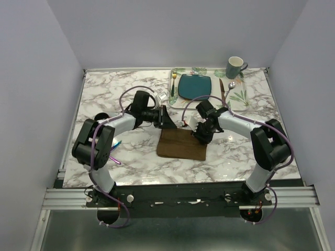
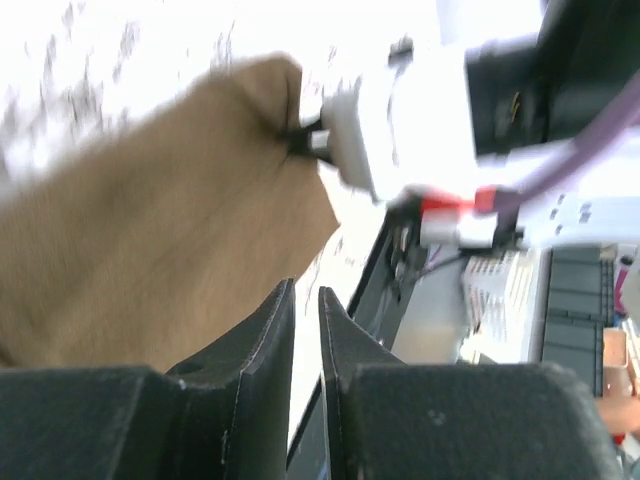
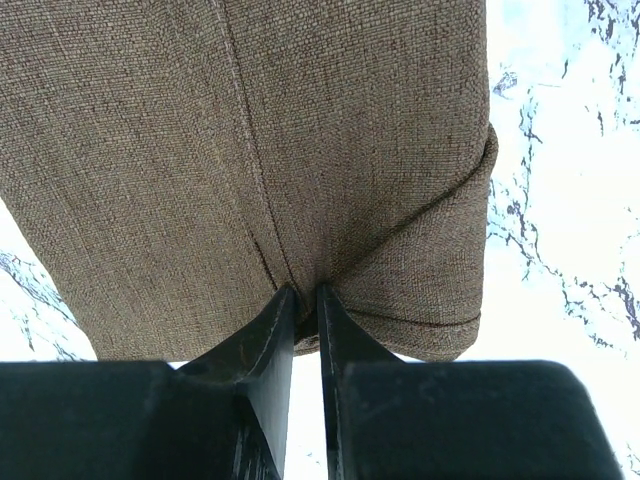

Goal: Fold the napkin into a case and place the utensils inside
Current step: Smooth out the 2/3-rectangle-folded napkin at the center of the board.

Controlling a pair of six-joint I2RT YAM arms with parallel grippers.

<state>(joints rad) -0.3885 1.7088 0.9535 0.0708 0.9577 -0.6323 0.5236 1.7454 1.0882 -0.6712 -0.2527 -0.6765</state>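
Dark brown napkin (image 1: 180,145), folded, partly lifted

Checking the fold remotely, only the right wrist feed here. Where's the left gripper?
Observer: The left gripper is at the napkin's far-left corner, across from your right gripper.
Operator: Holding cloth?
Observer: Can't tell. Its wrist view is blurred, fingers nearly together.
Operator: Any utensils near?
Observer: One purple-pink utensil lies on the table by the left arm, off the napkin.
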